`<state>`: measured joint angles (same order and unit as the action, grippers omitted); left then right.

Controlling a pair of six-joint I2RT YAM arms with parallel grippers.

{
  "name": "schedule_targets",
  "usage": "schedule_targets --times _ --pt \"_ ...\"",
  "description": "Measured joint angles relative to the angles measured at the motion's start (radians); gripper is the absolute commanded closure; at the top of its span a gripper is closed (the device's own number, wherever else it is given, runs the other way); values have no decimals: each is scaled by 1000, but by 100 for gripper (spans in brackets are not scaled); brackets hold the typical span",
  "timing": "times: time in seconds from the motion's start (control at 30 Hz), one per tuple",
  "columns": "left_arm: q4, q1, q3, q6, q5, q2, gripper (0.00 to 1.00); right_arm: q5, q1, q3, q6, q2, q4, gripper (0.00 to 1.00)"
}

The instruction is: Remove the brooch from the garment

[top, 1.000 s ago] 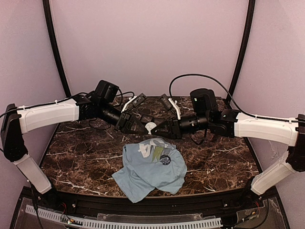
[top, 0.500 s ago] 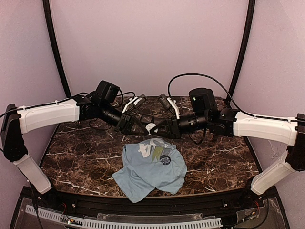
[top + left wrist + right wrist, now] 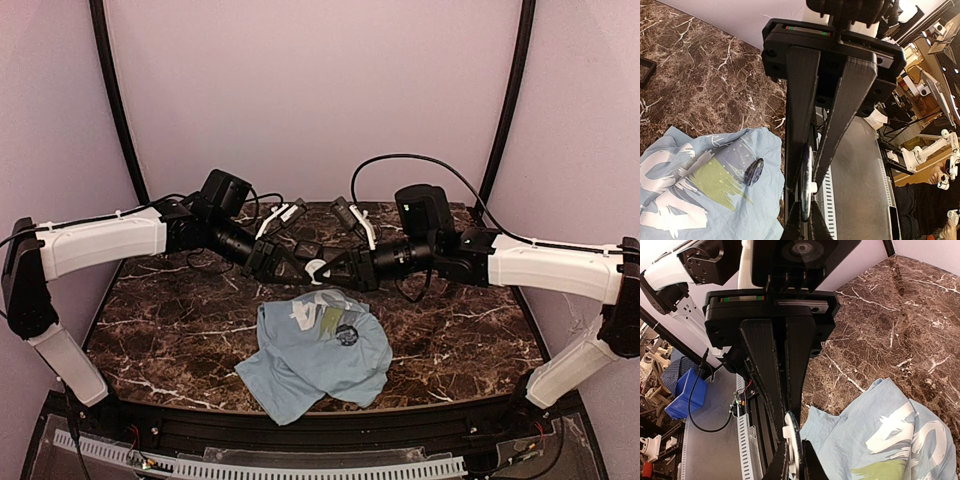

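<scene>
Lying on the light-blue printed shirt (image 3: 310,365), dark marble tabletop (image 3: 160,320) — small round navy brooch (image 3: 347,335). Left fingers (image 3: 802,100) and right fingers (image 3: 762,365) — both are pinching one small white disc (image 3: 316,268) above, nearly shut.

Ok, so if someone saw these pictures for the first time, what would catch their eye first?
The two arms meet tip to tip above the middle of the table, with the left pincer and the right pincer both pinching one small round piece in the air. Just below them a light blue shirt lies crumpled on the dark marble table. A round dark brooch sits on its printed front.
</scene>
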<state>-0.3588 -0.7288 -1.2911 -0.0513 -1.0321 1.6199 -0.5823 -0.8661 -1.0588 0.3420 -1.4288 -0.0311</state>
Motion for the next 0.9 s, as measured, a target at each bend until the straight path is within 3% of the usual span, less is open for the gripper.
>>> schedule_targets --times 0.9 --pt "36 -11 0 4 45 0 99 59 2 48 37 42 43 92"
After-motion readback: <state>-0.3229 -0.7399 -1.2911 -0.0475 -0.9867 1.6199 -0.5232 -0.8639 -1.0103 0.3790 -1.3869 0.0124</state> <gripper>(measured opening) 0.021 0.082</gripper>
